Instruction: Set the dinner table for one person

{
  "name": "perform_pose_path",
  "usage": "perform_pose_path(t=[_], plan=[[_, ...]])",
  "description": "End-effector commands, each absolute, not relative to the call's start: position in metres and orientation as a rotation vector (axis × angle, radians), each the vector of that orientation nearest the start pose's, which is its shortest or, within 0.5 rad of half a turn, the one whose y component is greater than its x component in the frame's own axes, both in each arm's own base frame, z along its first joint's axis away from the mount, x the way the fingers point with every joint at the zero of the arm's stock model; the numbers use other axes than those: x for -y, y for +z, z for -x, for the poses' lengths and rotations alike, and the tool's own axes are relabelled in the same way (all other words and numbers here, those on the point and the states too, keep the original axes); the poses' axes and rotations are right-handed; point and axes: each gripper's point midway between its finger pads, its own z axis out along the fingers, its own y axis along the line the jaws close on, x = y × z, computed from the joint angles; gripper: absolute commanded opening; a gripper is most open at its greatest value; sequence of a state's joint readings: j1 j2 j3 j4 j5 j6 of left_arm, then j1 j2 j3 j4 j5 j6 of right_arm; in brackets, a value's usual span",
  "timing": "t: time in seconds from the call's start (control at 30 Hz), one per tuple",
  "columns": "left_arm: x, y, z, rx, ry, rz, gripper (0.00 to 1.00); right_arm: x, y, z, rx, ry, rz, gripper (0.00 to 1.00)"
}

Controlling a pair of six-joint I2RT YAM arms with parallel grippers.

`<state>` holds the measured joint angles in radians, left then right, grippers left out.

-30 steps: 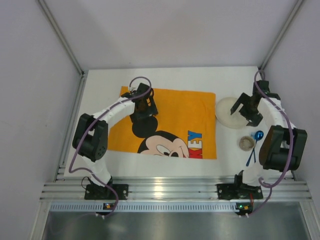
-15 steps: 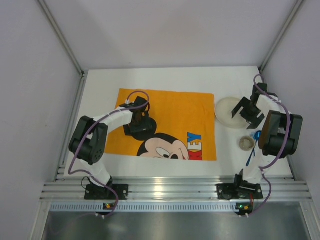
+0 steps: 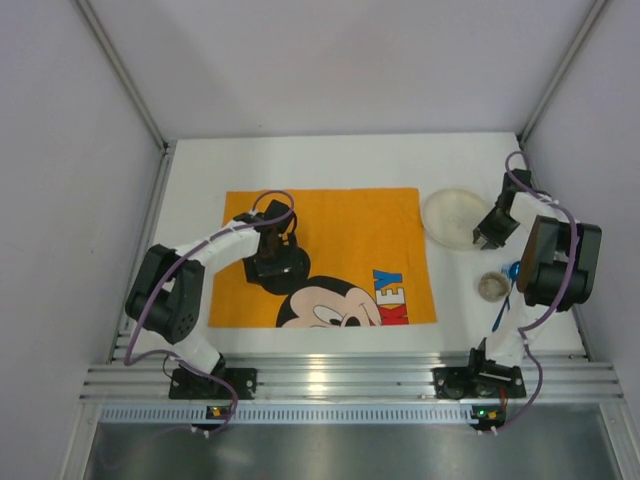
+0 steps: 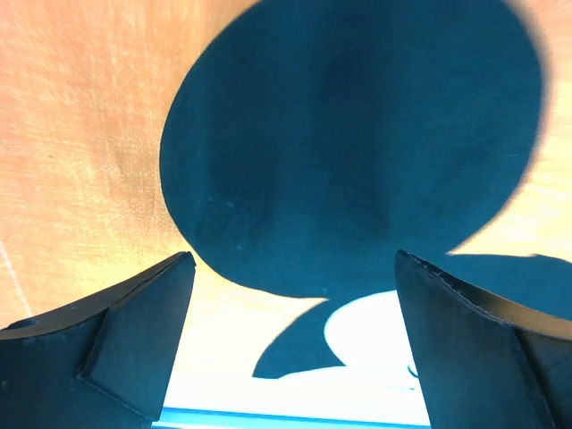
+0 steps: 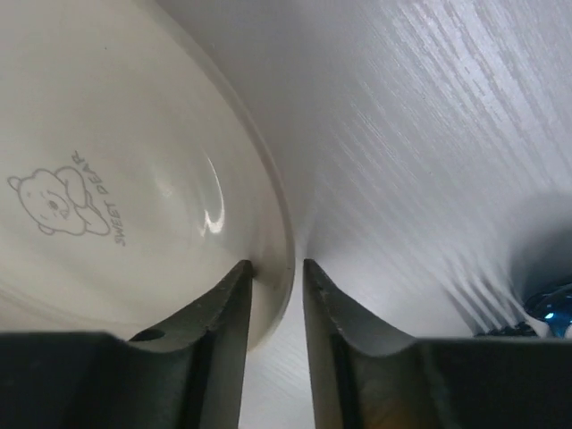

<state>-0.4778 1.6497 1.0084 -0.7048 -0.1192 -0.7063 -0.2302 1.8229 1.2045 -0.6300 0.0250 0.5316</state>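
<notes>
landmark: orange Mickey Mouse placemat [image 3: 350, 225], lying flat, long side across the top view.
dinner table: white top [image 3: 330, 160], under the placemat and showing past it on all 4 sides; silver rail [image 3: 330, 378] runs along the edge on the placemat's near side, by the arm bases.
left gripper: [image 3: 273, 262] [image 4: 290, 268] over the placemat's left half, right above Mickey's black ear [image 4: 357, 134]. 2 fingers [image 4: 134, 331] spread wide, nothing between them. Contact with the cloth: cannot tell.
right gripper: [image 3: 487, 235] [image 5: 277, 268] off the placemat's right edge, level with its far half. 2 fingers [image 5: 214, 331] drawn in to a narrow gap with the plate's rim in it, not yet pinched, 1 finger inside the rim, 1 outside.
plate: [image 3: 450, 213] [image 5: 116, 134] cream, round, on bare table just beside the placemat's far right corner. Touching the cloth or not: cannot tell. Small bear print with "SWEET BEAR" on its inner face.
small bowl: [image 3: 492, 287] round, brownish inside, on bare table right of the placemat's near half, apart from the cloth.
blue spoon: [image 3: 501, 312] [image 5: 550, 302] farther from the placemat than the bowl, just beside the bowl; head partly hidden by the right arm.
</notes>
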Motion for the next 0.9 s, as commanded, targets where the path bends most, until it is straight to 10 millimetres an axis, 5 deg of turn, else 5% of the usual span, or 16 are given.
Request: perform_pose_path(t=[0.0,0.17,0.43,0.7,0.87], plan=[[0.150,0.060,-0.284,-2.790,-0.078,0.318,0.98,0.072,0.030,-0.368,-2.554,0.037,-1.067,0.27],[0.151,0.080,-0.301,-2.747,-0.052,0.287,0.98,0.067,0.046,-0.372,-2.552,0.058,-0.992,0.00],[0.146,0.114,-0.322,-2.673,0.012,0.261,0.99,0.040,0.126,-0.393,-2.434,0.095,-0.798,0.00],[0.140,0.132,-0.318,-2.635,0.007,0.305,0.98,-0.033,0.164,-0.417,-2.395,0.317,-0.645,0.00],[0.129,0.140,-0.304,-2.617,0.024,0.326,0.98,-0.100,0.142,-0.426,-2.490,0.450,-0.529,0.00]])
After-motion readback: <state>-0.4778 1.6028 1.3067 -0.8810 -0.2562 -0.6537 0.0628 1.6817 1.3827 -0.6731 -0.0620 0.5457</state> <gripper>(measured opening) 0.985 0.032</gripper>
